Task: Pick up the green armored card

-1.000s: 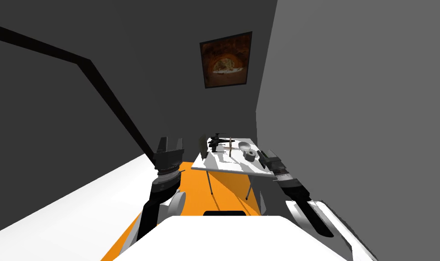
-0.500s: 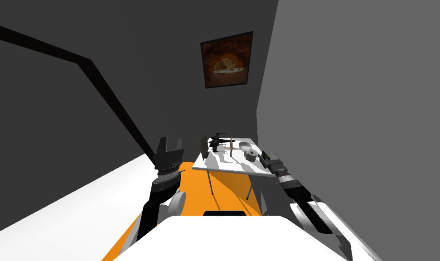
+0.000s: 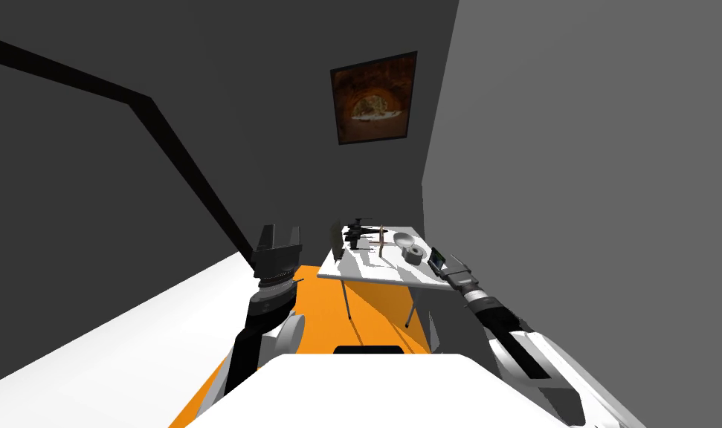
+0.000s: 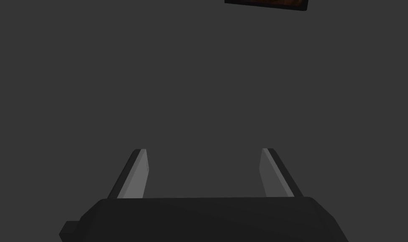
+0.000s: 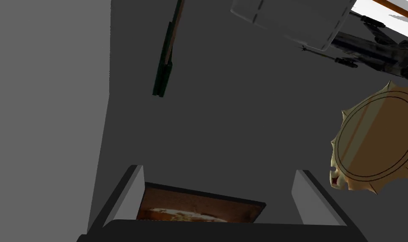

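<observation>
The green card [image 3: 436, 258] stands on its edge at the right rim of the white table [image 3: 366, 273]. In the right wrist view the card [image 5: 163, 71] is a thin dark green strip seen edge-on, well ahead of the fingers and nearer the left one. My right gripper [image 3: 456, 265] is just beside the card at the table's right edge and apart from it. It [image 5: 217, 170] is open with nothing between the fingers. My left gripper [image 3: 279, 236] is raised left of the table; its [image 4: 204, 150] fingers are open and empty.
On the table are a black model craft [image 3: 358, 232], a grey bowl [image 3: 404, 239], a short grey cylinder [image 3: 411, 255], an upright stick [image 3: 381, 241] and a dark panel [image 3: 332, 239]. A tan spiky disc [image 5: 375, 143] stands upright on the table, away from my right hand. Orange floor [image 3: 314, 312] runs under the table.
My right hand has turned and shifted a little to the right along the table's edge, so the green card now shows beside it. The left arm has not moved.
</observation>
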You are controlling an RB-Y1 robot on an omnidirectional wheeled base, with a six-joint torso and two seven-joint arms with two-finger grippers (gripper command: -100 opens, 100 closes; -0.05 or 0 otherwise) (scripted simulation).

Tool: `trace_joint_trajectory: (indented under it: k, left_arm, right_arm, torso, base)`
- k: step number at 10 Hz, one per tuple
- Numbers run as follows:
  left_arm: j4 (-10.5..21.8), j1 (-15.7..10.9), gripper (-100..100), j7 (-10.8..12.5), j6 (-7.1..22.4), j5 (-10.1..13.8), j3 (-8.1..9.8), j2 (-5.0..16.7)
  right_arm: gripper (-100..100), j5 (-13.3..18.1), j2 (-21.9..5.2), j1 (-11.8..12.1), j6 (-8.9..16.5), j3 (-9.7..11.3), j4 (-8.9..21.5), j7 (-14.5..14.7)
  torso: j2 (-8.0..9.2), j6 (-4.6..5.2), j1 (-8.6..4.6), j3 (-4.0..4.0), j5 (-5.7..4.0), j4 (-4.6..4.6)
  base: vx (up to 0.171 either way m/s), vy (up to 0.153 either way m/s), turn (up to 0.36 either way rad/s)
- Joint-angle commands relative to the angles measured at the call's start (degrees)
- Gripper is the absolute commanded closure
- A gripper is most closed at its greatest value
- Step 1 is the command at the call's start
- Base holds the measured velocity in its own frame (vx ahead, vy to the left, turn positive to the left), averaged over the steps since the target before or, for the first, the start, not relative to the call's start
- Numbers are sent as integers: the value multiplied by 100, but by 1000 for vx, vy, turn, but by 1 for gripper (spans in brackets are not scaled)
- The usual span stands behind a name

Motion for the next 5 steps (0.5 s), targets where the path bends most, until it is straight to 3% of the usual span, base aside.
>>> trace_joint_trajectory:
  k: [1, 5]
  left_arm:
    - [0, 0, 0, 0, 0, 0, 0, 0]
    - [0, 0, 0, 0, 0, 0, 0, 0]
  right_arm:
    - [-100, 202, -138, -49, 119, -41, 164, 213]
    - [-100, 632, -472, -129, 233, -203, 619, 704]
  torso:
    - [0, 0, 0, 0, 0, 0]
    - [0, 0, -2, 0, -1, 0]
  base:
    - [4, 19, -2]
    - [0, 20, -1]
